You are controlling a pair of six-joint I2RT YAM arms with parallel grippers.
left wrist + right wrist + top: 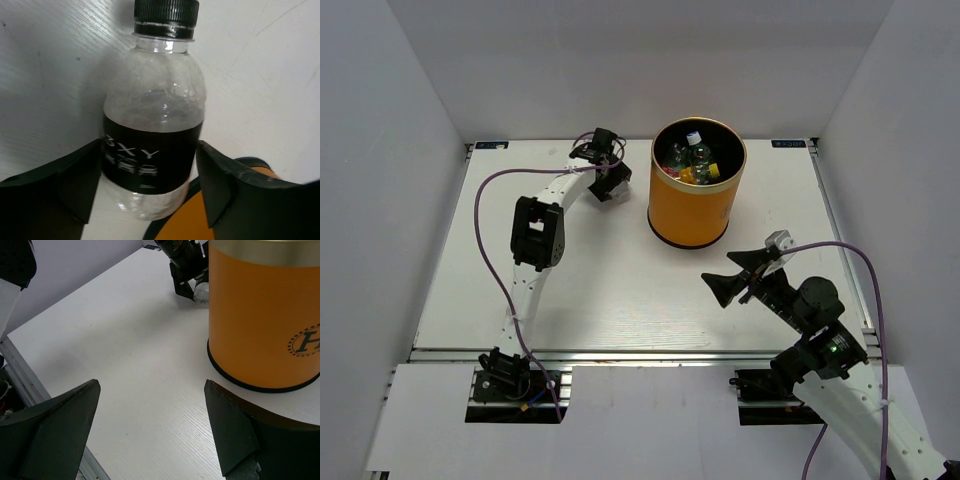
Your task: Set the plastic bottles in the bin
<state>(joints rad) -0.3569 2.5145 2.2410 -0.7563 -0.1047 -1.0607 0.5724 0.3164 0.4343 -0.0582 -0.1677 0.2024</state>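
I read the white table (620, 290) as carrying two items: a dark-labelled bottle at the left gripper, and the orange bin (692, 210), upright on its dark base rim, toward one o'clock from table centre.

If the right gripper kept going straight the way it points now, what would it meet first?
Most likely bare table: the open right gripper aims beside the orange bin, tilted down. Farther on sits the left gripper holding the dark-labelled bottle; depth unclear.
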